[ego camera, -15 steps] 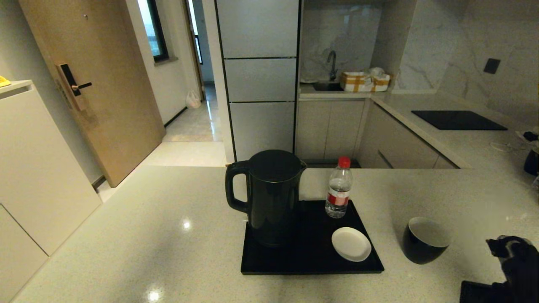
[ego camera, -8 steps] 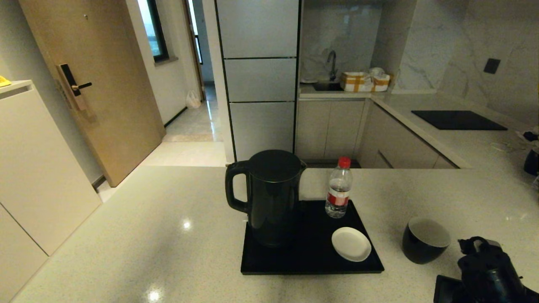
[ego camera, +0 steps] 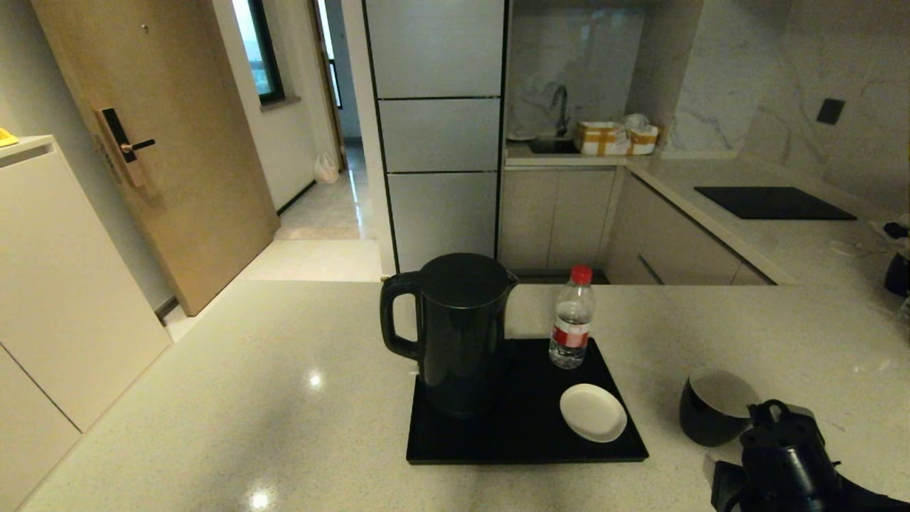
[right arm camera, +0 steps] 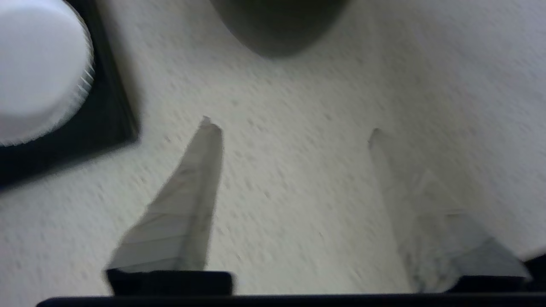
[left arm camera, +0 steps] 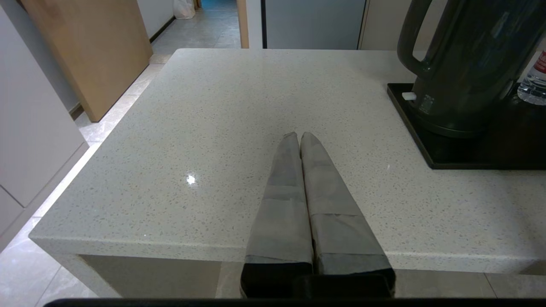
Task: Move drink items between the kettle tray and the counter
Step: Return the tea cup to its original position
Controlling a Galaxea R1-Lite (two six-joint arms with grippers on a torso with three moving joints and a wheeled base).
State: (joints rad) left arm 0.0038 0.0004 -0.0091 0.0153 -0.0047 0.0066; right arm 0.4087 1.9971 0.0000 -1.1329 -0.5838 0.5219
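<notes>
Glossy speckled stone counter; clear plastic bottle; smooth black kettle.

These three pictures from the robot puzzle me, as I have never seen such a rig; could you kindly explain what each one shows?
It is a two-armed robot. One camera on its head looks down at the counter; one sits on each wrist, behind the fingers. On the kettle tray stand a kettle, a bottle and a white saucer. A black cup stands on the counter beside the tray. The right gripper, open and empty, is near the cup. The left gripper is shut, over bare counter. Nothing is held.
</notes>
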